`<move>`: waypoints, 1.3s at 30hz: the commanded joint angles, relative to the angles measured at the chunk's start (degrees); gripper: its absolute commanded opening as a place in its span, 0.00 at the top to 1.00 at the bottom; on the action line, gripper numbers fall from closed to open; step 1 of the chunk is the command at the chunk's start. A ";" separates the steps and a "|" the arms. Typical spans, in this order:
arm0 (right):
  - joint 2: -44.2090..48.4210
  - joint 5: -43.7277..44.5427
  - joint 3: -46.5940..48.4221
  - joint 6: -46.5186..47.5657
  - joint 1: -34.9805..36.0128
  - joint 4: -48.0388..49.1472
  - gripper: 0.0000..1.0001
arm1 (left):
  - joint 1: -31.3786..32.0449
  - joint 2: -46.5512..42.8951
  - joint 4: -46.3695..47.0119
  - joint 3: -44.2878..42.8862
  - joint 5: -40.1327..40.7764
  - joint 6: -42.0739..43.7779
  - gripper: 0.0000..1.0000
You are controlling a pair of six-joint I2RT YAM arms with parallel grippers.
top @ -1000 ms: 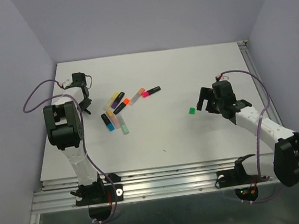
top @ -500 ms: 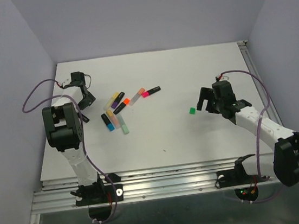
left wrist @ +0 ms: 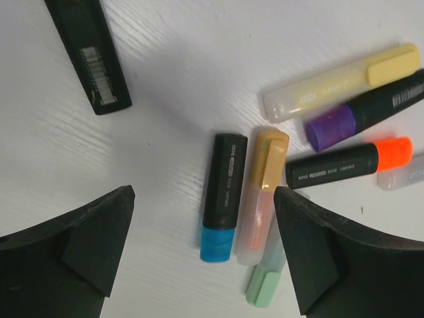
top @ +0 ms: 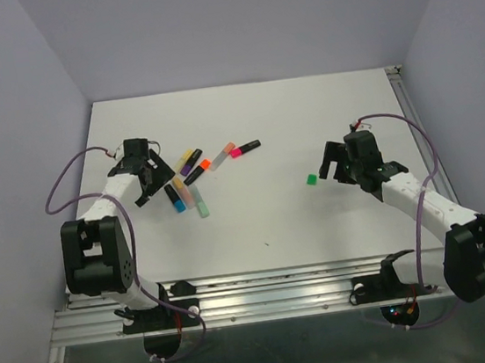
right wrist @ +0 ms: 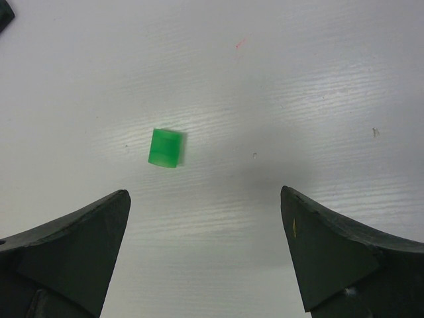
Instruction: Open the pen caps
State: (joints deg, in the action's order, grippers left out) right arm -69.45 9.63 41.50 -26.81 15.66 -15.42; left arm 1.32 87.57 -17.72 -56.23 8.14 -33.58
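Note:
A loose green pen cap [right wrist: 165, 148] lies on the white table, ahead and left of my open right gripper [right wrist: 205, 192], which holds nothing; from above the cap [top: 311, 178] sits just left of that gripper [top: 336, 168]. My left gripper [left wrist: 203, 192] is open over the pen cluster. Between its fingers lie a black pen with a blue cap [left wrist: 217, 244] and a pale pen with a peach cap [left wrist: 268, 159]. A mint cap [left wrist: 265, 288], purple cap [left wrist: 331, 127], orange cap [left wrist: 391, 152] and yellow cap [left wrist: 391, 64] lie nearby. An uncapped black pen body [left wrist: 89, 53] lies apart.
A pink-capped black pen [top: 243, 149] lies at the right end of the cluster. The left gripper [top: 152, 182] sits at the cluster's left edge. Purple walls enclose the table, and a metal rail [top: 273, 286] runs along its near edge.
The left gripper went from shut to open, and the black pen body now lies on the table. That arm has risen and swung right toward the pen cluster. The right arm has not moved.

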 commanded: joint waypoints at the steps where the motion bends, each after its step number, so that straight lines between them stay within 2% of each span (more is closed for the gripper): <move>1: 0.72 0.74 -0.36 0.09 -0.37 1.45 0.00 | 2.63 -1.70 2.07 2.78 -0.50 -2.27 0.01; 4: 0.72 0.83 -0.28 0.00 -0.28 1.27 0.00 | 3.77 -0.21 1.63 2.79 0.82 -2.72 0.01; 11: 0.81 1.71 -0.27 -0.09 -0.28 0.92 0.00 | 4.30 3.66 1.54 2.44 2.32 -3.33 0.16; 25: -0.25 2.85 0.08 -0.26 -0.28 0.65 0.00 | 5.62 7.97 0.93 1.82 5.56 -2.10 0.22; 27: -0.42 2.85 -0.01 -0.26 -0.28 0.74 0.00 | 5.71 9.19 0.75 1.47 5.74 -2.19 0.26; 28: -0.34 2.85 -0.01 -0.26 -0.28 0.74 0.00 | 5.88 9.55 0.58 1.47 5.92 -2.36 0.31; 30: -0.42 2.85 0.08 -0.26 -0.28 0.74 0.00 | 6.23 10.34 0.75 1.47 5.92 -2.54 0.34; 31: -0.34 2.85 0.08 -0.35 -0.28 0.66 0.00 | 6.58 10.51 0.75 1.47 6.01 -2.63 0.40; 34: 0.02 2.85 -0.01 -0.26 -0.28 0.57 0.00 | 6.85 10.78 0.93 1.56 6.10 -2.80 0.51; 35: 0.28 2.94 -0.01 -0.26 -0.28 0.57 0.00 | 7.03 10.61 1.01 1.73 6.10 -2.89 0.60; 37: 0.54 2.59 -0.10 -0.09 -0.37 0.65 0.00 | 6.94 10.26 1.10 2.00 6.10 -2.98 0.69; 39: 1.07 0.66 -0.10 0.61 -0.28 0.66 0.00 | 7.03 8.94 1.02 2.96 6.27 -2.98 0.74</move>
State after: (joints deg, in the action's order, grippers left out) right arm -69.73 10.98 41.52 -26.83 15.66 -15.68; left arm 7.86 96.36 -15.33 -54.78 15.16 -35.92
